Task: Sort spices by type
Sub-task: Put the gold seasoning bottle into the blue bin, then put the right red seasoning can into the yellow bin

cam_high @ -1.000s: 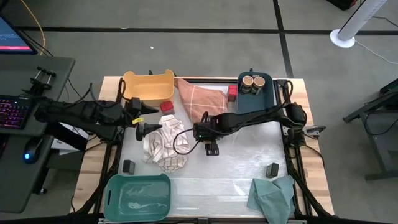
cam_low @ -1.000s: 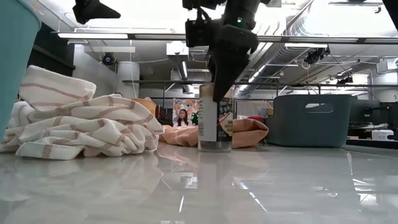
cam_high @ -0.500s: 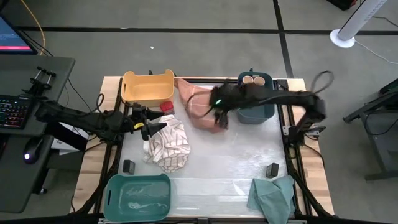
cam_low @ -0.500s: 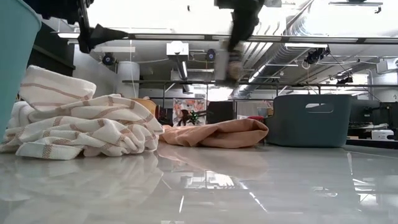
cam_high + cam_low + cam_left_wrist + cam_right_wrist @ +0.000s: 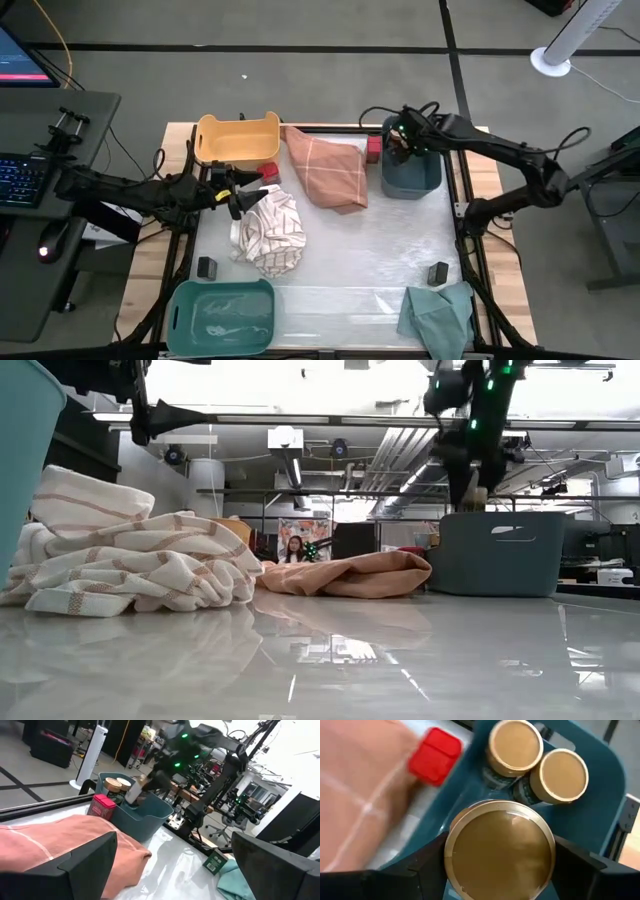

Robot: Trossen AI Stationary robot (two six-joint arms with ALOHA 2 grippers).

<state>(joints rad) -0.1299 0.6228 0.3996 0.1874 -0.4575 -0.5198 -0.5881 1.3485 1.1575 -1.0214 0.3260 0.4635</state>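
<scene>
Right fingers [image 5: 500, 870] clamp tan-topped jar [image 5: 500, 851] over blue bin [image 5: 415, 172] | left fingers [image 5: 245, 196] spread, empty

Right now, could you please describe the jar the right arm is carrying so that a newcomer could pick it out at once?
Find the blue bin at the table's far right corner. Two tan-lidded jars stand together at its back. The one you want is the third tan-lidded jar, held over the bin between the right gripper's fingers, not standing like the other two.
</scene>
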